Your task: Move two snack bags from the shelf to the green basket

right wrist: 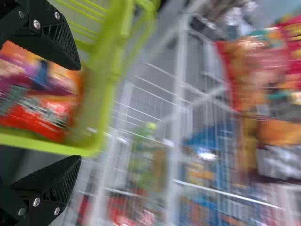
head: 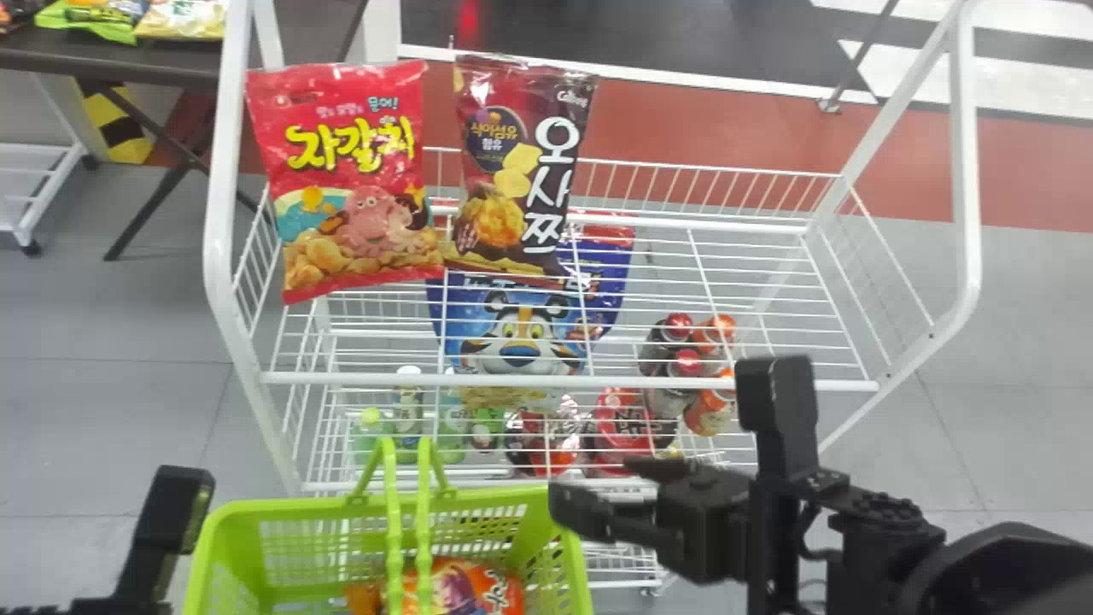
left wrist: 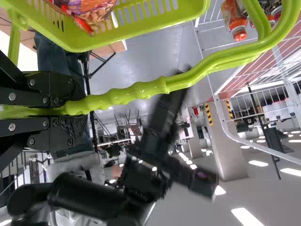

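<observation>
Live now: R gripper (head: 591, 490) is low by the basket's (head: 299, 505) R rim; the shelf's front rail (head: 632, 382) stands btwn it & the bags, w/ open air over the top. Lots of room R of the dark bag (head: 512, 162). Btwn that & the red bag (head: 341, 171), just a thin gap up top, nil at the btm. L post (head: 222, 171) crowds red's side. Green handles (head: 394, 530) split the basket mouth, openings either side.
</observation>
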